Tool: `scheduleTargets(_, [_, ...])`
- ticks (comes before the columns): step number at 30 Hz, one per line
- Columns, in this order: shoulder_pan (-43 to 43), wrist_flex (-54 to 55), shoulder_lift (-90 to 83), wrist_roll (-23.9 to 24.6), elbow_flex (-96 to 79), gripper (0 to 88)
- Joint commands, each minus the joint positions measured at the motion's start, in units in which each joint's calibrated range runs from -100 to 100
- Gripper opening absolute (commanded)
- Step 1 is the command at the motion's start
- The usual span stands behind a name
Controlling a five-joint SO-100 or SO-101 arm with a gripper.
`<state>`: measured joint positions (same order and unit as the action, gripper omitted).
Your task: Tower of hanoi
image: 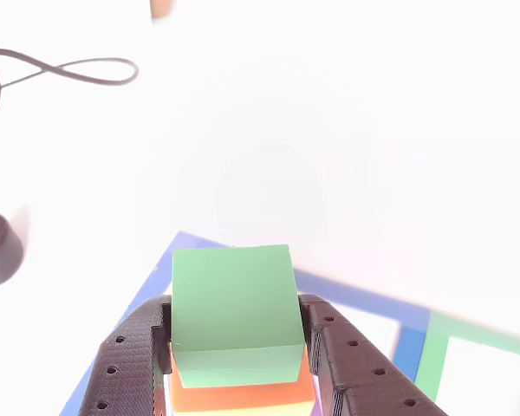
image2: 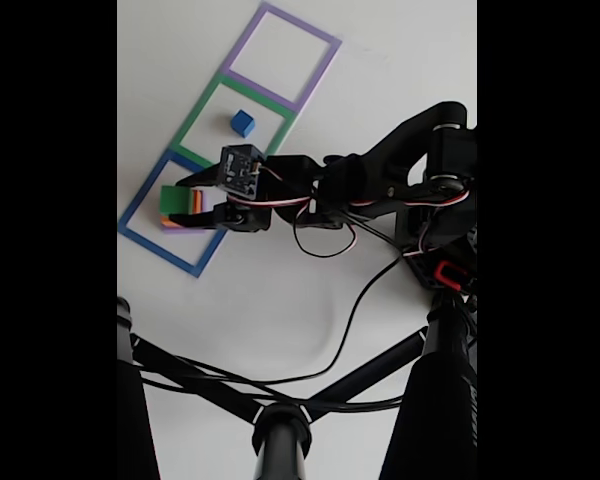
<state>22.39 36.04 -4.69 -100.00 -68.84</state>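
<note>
Green block (image: 234, 312) is clasped between the pincer (image: 234, 360) fingers atop the orange-yellow block (image: 238, 392), inside the blue outline (image2: 140, 235) on the counter (image2: 280, 290). The small blue cube (image2: 242, 122) is seen alone in the green outline (image2: 205, 110). Little appears done: most transfers are judged outstanding.

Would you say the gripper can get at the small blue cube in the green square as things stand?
Probably yes. In the fixed view the blue cube sits alone inside the green outline, nothing over or beside it. But the gripper straddles the green block atop the stack in the blue outline, so it must leave that first.
</note>
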Motion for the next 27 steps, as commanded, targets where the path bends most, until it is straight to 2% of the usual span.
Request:
scheduleTargets(1, [-0.1,2.3,0.3,0.0,2.5,6.0])
scheduleTargets(20, [-1.3,3.4,1.9,0.0,2.3,21.6])
scheduleTargets(27, [-1.5,2.8,-2.4,0.0,2.3,25.6])
